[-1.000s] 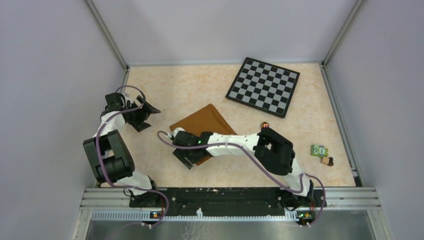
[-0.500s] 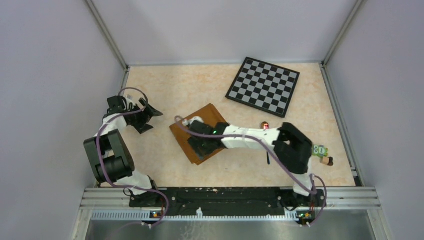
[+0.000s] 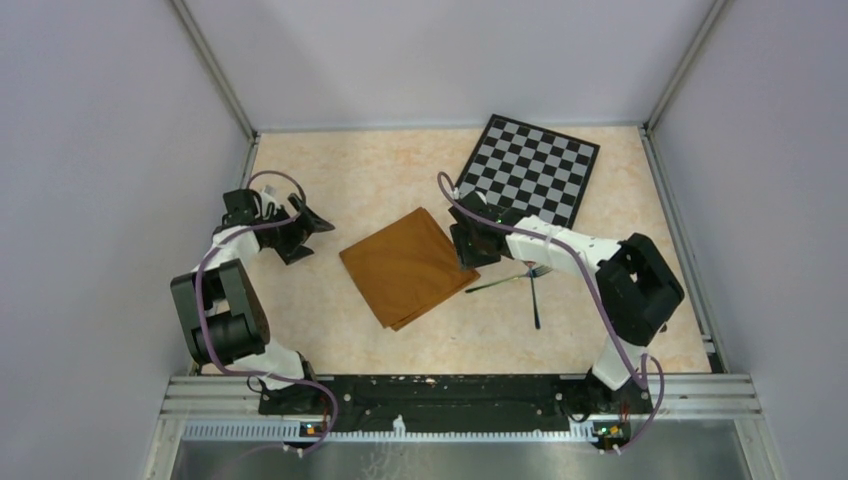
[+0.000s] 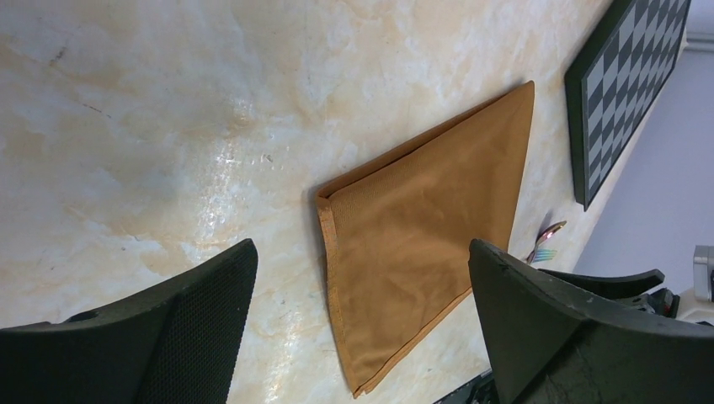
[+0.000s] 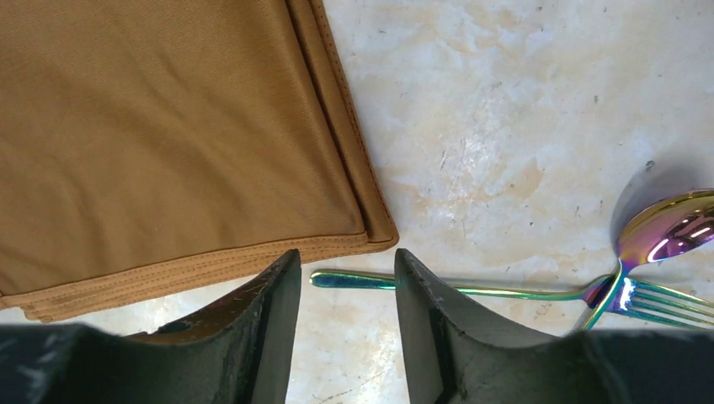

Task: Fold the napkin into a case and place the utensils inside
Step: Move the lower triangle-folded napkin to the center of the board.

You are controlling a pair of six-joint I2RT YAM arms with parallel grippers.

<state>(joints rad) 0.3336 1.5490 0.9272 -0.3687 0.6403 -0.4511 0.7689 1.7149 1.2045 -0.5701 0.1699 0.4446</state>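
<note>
Two fingers of our right gripper (image 5: 341, 337) stand a narrow gap apart with nothing between them, just beside the napkin's (image 5: 168, 126) right-hand corner. Stacked hems there show the cloth is folded, though we judge it too wide yet for a case. The fork (image 5: 471, 290) lies just past that corner, its handle pointing at the cloth and its tines crossing the spoon (image 5: 665, 231). Our left gripper (image 3: 300, 225), spread wide and empty, faces the opposite edge from farther off, so the right arm is nearer. The table (image 3: 350, 170) is flat, and the checkered board (image 3: 527, 172) lies behind.
</note>
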